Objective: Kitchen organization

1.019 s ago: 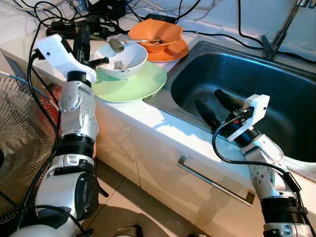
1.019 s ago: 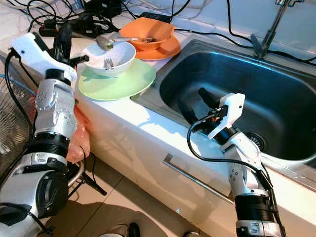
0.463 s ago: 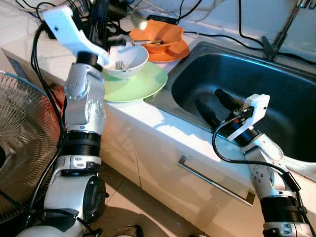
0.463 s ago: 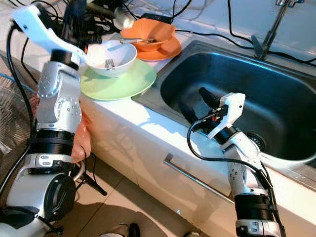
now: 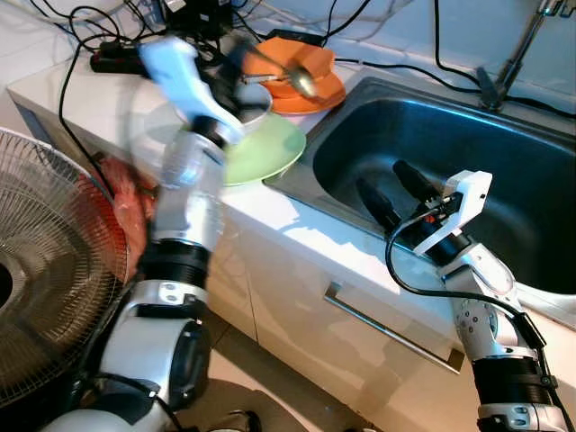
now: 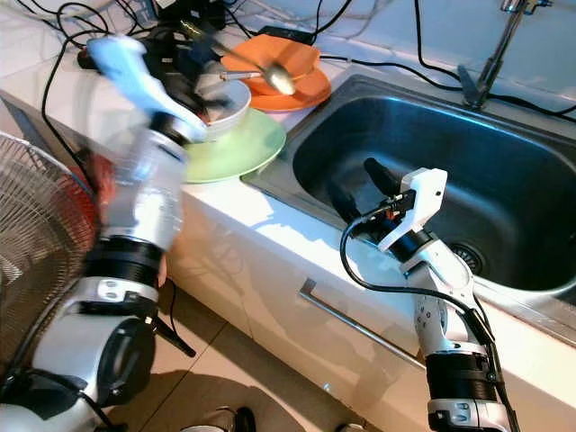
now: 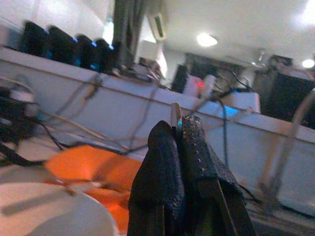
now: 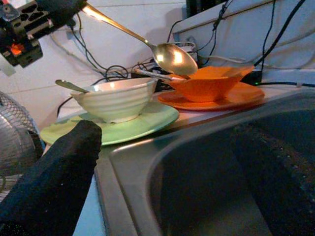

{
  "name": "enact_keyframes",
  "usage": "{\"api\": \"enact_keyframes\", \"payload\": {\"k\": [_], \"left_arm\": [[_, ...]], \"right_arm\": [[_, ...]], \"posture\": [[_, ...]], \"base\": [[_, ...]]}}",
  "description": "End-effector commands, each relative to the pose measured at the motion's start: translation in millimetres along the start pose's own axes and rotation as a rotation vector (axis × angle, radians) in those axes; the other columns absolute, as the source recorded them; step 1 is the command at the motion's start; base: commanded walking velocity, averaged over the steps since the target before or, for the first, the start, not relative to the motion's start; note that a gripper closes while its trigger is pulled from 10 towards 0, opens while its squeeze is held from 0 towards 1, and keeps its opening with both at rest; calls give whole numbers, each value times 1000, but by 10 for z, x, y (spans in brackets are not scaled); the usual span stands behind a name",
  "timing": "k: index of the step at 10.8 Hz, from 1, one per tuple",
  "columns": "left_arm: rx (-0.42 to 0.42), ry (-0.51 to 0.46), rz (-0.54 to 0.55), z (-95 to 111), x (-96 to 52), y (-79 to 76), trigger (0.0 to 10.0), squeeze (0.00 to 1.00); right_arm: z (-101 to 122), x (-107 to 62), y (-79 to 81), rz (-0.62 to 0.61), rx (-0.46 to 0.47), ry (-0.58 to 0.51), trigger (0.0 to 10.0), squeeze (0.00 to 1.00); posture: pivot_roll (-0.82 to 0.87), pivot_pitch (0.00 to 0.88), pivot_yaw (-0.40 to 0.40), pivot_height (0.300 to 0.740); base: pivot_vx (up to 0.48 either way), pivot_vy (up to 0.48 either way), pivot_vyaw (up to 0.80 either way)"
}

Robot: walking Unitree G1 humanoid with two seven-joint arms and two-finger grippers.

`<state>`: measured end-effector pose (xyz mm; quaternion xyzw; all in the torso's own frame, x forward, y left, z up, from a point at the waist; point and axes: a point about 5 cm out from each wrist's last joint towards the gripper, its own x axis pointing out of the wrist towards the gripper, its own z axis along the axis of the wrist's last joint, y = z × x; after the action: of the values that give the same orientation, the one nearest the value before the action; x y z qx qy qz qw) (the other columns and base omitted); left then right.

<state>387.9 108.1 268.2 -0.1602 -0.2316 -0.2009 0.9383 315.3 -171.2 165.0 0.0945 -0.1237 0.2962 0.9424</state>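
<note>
Left gripper [image 7: 179, 142]: fingers pressed together on the handle of a metal spoon [image 6: 270, 76], carried in the air. Spoon's long axis runs from the fingers out toward the sink [image 6: 504, 229], bowl end leading, hanging over the orange bowl [image 5: 292, 63] and orange plate [image 5: 331, 92] at the back of the bench [image 6: 270, 220]. Left arm motion-blurred. Below the spoon: white bowl [image 8: 118, 98] with a utensil in it, stacked on a green plate [image 5: 274, 153]. Right gripper [image 5: 389, 191]: fingers apart, holding nothing, poised over the sink's near rim. Left arm alone has the spoon; sink basin lies open just right of the orange dishes, its left rim the one edge to cross. Cables crowd the bench's back edge.
</note>
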Motion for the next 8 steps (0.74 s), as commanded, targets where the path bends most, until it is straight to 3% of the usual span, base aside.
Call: {"api": "enact_keyframes", "payload": {"k": [1,5,8], "left_arm": [[8,9,-59,16,69,-94,10000,0],[-9,126,-268,-221,85,-348,10000,0],[-13,198,-331,-366,73,-430,10000,0]], "right_arm": [[-46,-54,-32,-34,-2,8,10000,0],[-28,-89,-119,-89,-31,13,10000,0],[29,-165,-232,-135,-66,17,10000,0]], "posture": [[-10,89,73,740],[-12,95,83,740],[-22,94,87,740]], "base": [[0,0,0],[0,0,0],[0,0,0]]}}
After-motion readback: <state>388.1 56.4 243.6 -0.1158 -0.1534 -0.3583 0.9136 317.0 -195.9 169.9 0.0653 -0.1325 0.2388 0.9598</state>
